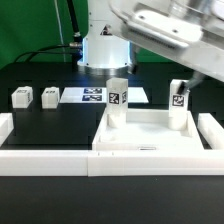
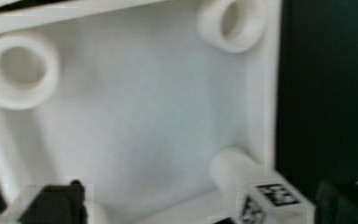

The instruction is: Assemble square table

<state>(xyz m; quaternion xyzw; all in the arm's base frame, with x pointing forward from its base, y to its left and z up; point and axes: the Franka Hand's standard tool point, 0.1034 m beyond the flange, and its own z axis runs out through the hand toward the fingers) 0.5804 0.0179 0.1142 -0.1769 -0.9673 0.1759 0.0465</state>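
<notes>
One slab (image 1: 150, 130); four legs (image 1: 117, 98); one marker board (image 1: 93, 96)

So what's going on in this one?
The arm is over the white slab. Its jaws are open and clear of a leg standing at the slab's corner on the exterior view's right, not closed on it. A second leg stands at another corner. Two loose legs sit on the black table, next to the marker board.

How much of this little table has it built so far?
Looks done: the first leg stands upright on the slab. In hand: nothing; the second leg also stands on the slab, clear of the open gripper. Left: two loose legs on the black table, and two empty sockets.
</notes>
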